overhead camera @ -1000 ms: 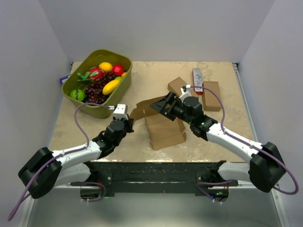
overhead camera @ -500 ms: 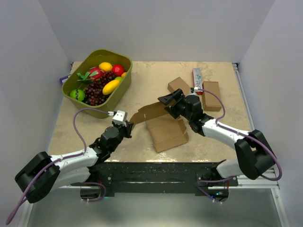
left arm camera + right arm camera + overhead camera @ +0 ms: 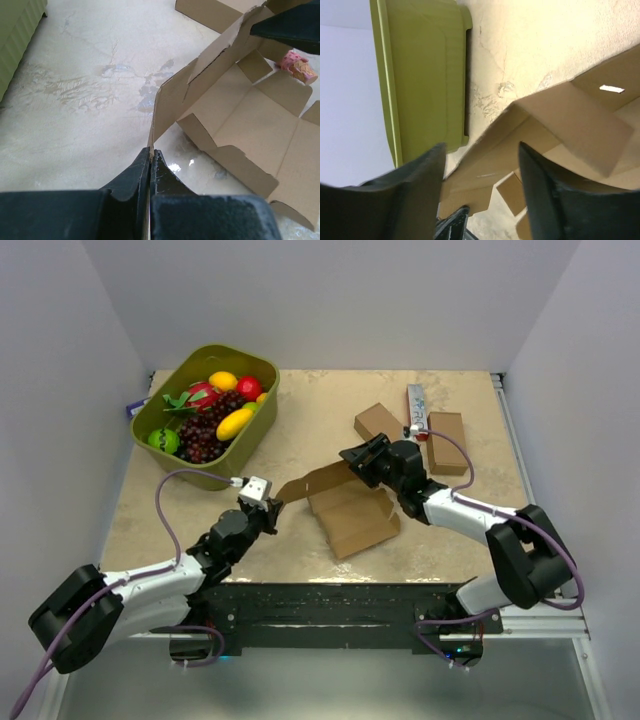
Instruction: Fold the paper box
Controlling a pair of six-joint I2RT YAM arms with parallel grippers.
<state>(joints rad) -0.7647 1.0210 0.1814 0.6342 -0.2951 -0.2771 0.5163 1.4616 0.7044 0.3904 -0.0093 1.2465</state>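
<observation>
From the overhead camera I see the shallow brown corrugated-cardboard paper box [image 3: 350, 515] lying unfolded near the middle of the beige stone-patterned table [image 3: 300, 410], its base flat and its hinged lid panel lifted and slanting up toward the right. The left gripper [image 3: 270, 504] meets the low left end of that panel, and the right gripper [image 3: 353, 458] sits at its high right end. Behind them, a deep olive-green plastic tub [image 3: 262, 380] of toy fruit stands at the far left. Two plain closed brown cardboard boxes [image 3: 377, 422] and a narrow white-and-red printed carton [image 3: 417, 403] lie at the far right. The left wrist camera adds what the overhead view is too coarse to show: the black fingertips [image 3: 136, 172] are pressed together, pinching the thin edge of the panel's corner. Only this view also shows the box's creased inner floor, its torn-looking side flaps and a small pink object [image 3: 298, 66] beyond it. The right wrist camera shows its two black fingers [image 3: 415, 190] standing apart, straddling the raised panel with the tub behind. I cannot tell whether either finger touches the cardboard.
</observation>
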